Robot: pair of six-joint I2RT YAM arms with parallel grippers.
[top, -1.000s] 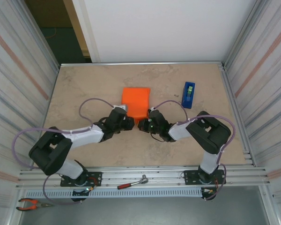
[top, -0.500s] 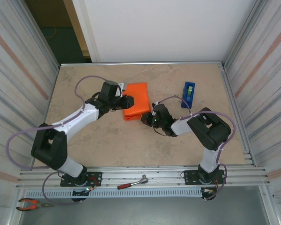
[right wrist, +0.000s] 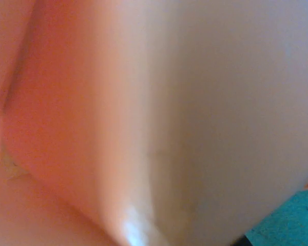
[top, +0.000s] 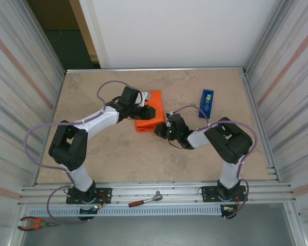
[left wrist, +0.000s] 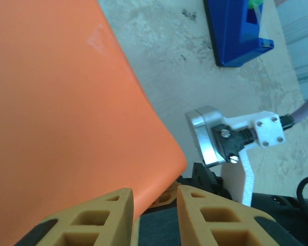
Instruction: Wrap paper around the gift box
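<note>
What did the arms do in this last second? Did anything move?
The left gripper swung from the paper's near edge up over its middle, farther from the base. The paper turned a little. The right gripper shifted slightly, staying shut at the paper's near right corner. The tape dispenser stayed put.

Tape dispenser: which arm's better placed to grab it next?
Right, likely. The right fingers sit at the paper's corner nearer the tape dispenser; the left fingers are over the paper's middle and would have to cross it.
</note>
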